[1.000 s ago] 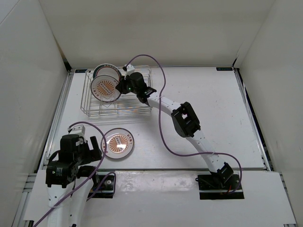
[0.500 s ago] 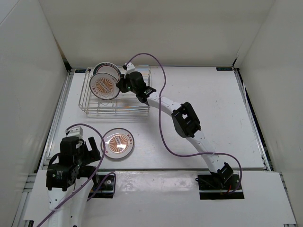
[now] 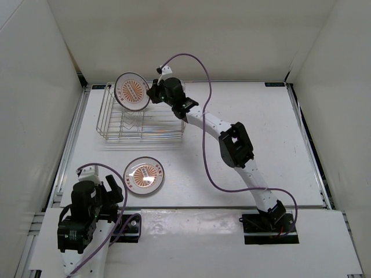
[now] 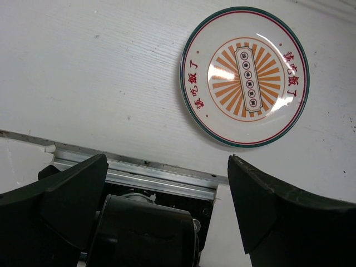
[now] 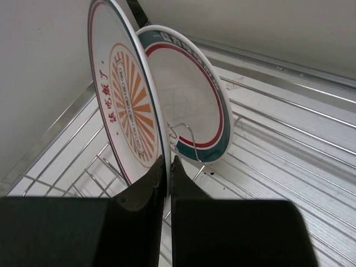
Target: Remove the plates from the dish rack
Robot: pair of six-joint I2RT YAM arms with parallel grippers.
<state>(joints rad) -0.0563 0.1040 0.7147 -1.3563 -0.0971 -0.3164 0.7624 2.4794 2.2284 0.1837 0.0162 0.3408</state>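
Right gripper point(image 5: 167, 169) clamped on rim of glossy round white plate with orange sunburst point(image 5: 125, 111), upright at silver wire dish rack point(image 3: 142, 124). Left gripper point(image 4: 167, 178) gapes, empty.

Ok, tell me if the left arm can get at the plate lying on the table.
Probably yes: the plate lies flat just ahead of the open left gripper, with nothing between them.
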